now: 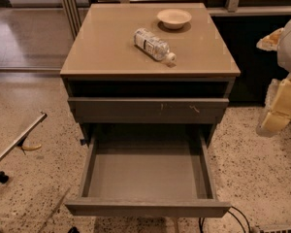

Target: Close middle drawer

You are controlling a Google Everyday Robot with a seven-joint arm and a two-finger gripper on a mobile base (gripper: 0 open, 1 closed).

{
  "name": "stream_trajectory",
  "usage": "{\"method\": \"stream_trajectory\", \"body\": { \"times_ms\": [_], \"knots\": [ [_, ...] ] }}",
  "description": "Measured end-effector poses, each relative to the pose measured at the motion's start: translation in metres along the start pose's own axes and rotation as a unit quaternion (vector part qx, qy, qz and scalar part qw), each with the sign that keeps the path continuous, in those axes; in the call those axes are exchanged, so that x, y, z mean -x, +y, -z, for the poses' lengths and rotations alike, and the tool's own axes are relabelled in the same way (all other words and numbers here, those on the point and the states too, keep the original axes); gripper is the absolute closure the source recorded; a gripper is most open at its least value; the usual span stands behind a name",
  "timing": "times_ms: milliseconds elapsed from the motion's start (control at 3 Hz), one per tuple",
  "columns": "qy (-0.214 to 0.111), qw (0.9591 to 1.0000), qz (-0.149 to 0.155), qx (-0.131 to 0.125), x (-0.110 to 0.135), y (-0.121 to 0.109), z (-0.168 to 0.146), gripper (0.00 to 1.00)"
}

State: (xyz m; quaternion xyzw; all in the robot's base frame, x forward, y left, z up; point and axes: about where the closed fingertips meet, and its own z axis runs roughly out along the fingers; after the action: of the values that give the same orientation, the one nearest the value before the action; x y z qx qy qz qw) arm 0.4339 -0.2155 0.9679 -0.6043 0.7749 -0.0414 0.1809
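Gripper (pixel 275 111) hangs at the right edge, apart from the cabinet (pixel 106 42); it is open. Lower down, the middle drawer (pixel 146 178) stands pulled out.

middle drawer (pixel 146 177) juts forward, floor (pixel 254 178) open alongside, gripper (pixel 279 106) far right

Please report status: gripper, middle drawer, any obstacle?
Gripper at right edge, apart from cabinet. Middle drawer pulled far out. Nothing visible inside it.
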Motion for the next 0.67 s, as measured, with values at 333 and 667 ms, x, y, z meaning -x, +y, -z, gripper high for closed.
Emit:
{"method": "stream_trajectory", "body": {
  "times_ms": [333,667],
  "knots": [
    [-0.012,0.9999,0.007,0.002,-0.005,0.018,-0.026,0.0],
    [-0.032,0.999,0.007,0.029,-0.019,0.039,-0.079,0.0]
  ]
}}
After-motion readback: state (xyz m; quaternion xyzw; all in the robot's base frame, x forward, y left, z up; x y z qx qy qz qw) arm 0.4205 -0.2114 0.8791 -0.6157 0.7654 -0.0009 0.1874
